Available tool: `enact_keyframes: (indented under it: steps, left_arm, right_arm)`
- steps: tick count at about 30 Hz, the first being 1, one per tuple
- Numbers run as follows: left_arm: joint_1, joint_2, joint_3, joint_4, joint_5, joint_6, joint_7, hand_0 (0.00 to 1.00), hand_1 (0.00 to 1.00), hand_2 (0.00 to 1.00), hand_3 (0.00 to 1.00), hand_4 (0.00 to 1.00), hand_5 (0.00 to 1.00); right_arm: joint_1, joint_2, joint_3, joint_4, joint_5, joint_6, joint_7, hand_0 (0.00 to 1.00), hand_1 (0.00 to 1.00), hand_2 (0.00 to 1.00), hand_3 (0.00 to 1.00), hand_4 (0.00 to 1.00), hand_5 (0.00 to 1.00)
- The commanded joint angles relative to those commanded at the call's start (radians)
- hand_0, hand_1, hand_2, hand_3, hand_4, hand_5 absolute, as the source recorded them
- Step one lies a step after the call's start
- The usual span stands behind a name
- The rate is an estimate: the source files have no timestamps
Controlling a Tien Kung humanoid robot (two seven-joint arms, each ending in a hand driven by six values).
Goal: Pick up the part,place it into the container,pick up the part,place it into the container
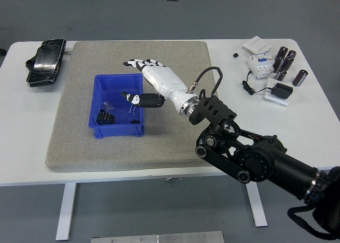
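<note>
Right hand (151, 81): white, fingers stretched out flat and spread, thumb pointing left; it held nothing and hung above the right rim of the container.
Right arm: black, entering from the lower right corner and reaching diagonally up-left over the table.
Part (105, 118): a black gear lying on the floor of the blue container, in its near-left corner; apart from the hand, below and to the left of the thumb tip.
Container (135, 80): blue open bin standing on the grey mat (79, 142), left of centre; a small clear item lay on its floor beside the gear.
Table (313, 126): white, bearing the mat across its middle.
Far-left corner: a black pouch (47, 61) lay off the mat.
Far-right corner: black cylinders (287, 62), a white electrical unit (258, 66) and a small black box with a cable (280, 90), well apart from the hand.
</note>
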Motion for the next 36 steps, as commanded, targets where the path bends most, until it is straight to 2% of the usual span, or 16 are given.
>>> enact_keyframes:
  steps: [1,5,6,7,14,22,29,30,31,36]
  left_arm:
    - [0.002,0.0,-0.001,0.0,0.001,0.0,0.0,0.668,0.645,0.641,0.558,0.701,0.552]
    - [0.006,-0.003,-0.002,0.0,0.0,0.0,-0.001,0.668,0.645,0.641,0.558,0.701,0.552]
    - [0.007,-0.004,-0.002,0.0,0.0,0.0,-0.001,0.668,0.645,0.641,0.558,0.701,0.552]
    - [0.008,-0.005,-0.002,0.0,0.0,0.0,-0.002,0.667,0.645,0.641,0.557,0.7,0.551]
    - [0.012,-0.007,0.0,0.0,-0.003,0.0,-0.004,0.667,0.646,0.641,0.556,0.7,0.551]
    - [0.017,0.004,0.004,0.0,-0.01,0.001,-0.01,0.667,0.646,0.641,0.557,0.7,0.548]
    - [0.013,0.011,0.005,0.0,-0.007,0.0,-0.01,0.668,0.646,0.641,0.556,0.7,0.549]
    - [0.011,0.013,0.006,0.0,-0.008,-0.001,-0.01,0.668,0.646,0.641,0.556,0.7,0.549]
    - [0.009,0.015,0.007,0.0,-0.008,-0.001,-0.011,0.667,0.646,0.641,0.555,0.7,0.549]
    - [0.005,0.026,0.011,0.0,-0.008,-0.001,-0.009,0.667,0.646,0.641,0.555,0.7,0.549]
  right_arm:
    - [-0.019,-0.012,0.025,0.011,0.018,-0.001,0.011,0.963,0.85,0.859,0.834,0.73,0.54]
    - [-0.098,-0.046,0.123,0.047,0.102,0.001,0.081,0.963,0.85,0.859,0.834,0.73,0.54]
    - [-0.115,-0.05,0.144,0.052,0.122,0.003,0.098,0.963,0.85,0.859,0.834,0.73,0.54]
    - [-0.139,-0.054,0.171,0.06,0.149,0.007,0.122,0.921,0.824,0.835,0.788,0.728,0.53]
    - [-0.277,-0.081,0.31,0.118,0.301,0.042,0.242,0.903,0.816,0.823,0.783,0.73,0.524]
    - [-0.461,-0.13,0.393,0.208,0.473,0.065,0.326,0.89,0.804,0.818,0.784,0.752,0.535]
    - [-0.588,-0.119,0.428,0.215,0.627,0.106,0.37,0.884,0.802,0.814,0.784,0.77,0.552]
    - [-0.594,-0.116,0.43,0.215,0.643,0.111,0.373,0.884,0.802,0.814,0.784,0.77,0.552]
    - [-0.597,-0.114,0.431,0.216,0.654,0.115,0.375,0.882,0.8,0.813,0.795,0.921,0.635]
    - [-0.595,-0.101,0.428,0.214,0.679,0.123,0.383,0.882,0.8,0.813,0.795,0.921,0.635]
